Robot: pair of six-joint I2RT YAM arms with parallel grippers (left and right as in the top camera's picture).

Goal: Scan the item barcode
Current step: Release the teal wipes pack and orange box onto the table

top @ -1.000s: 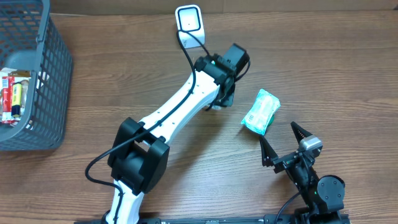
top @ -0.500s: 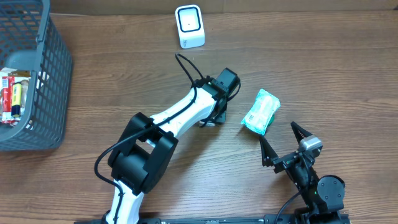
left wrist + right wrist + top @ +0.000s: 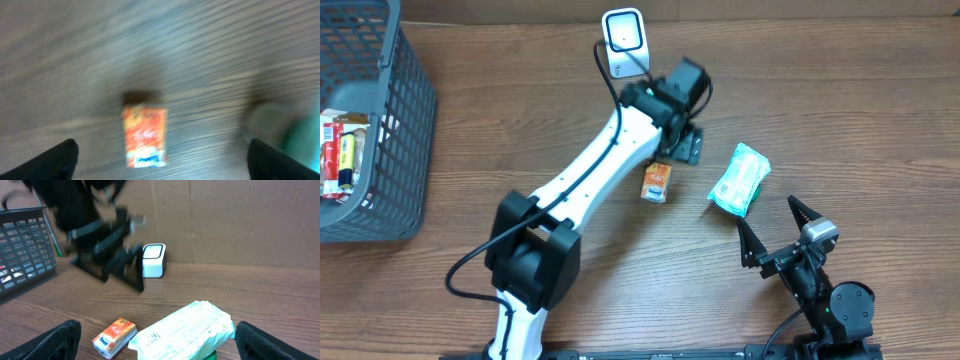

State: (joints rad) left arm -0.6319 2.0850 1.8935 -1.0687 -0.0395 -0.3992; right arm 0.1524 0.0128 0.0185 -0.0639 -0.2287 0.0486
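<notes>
Plainly the left pincer [image 3: 162,150] holds nothing: its fingers stand wide apart at the two edges of the blurred wrist view, with only wood and the orange packet [image 3: 657,183] between them. That packet, which I take to be the item, lies flat on the tabletop [image 3: 820,90] below the pincer, apart from the scanner [image 3: 624,40]. The chief risk is that it goes unscanned, since it lies down low and I cannot tell which face carries the barcode. Picking it up again could fail too: it looks thin and light, so the fingers may scrape the wood or shove it towards the green packet [image 3: 740,178] nearby. The left arm's wrist and cable hang close to the scanner, and a careless swing could tip it. The right pincer [image 3: 766,212] waits with its fingers spread, just beside the green packet
</notes>
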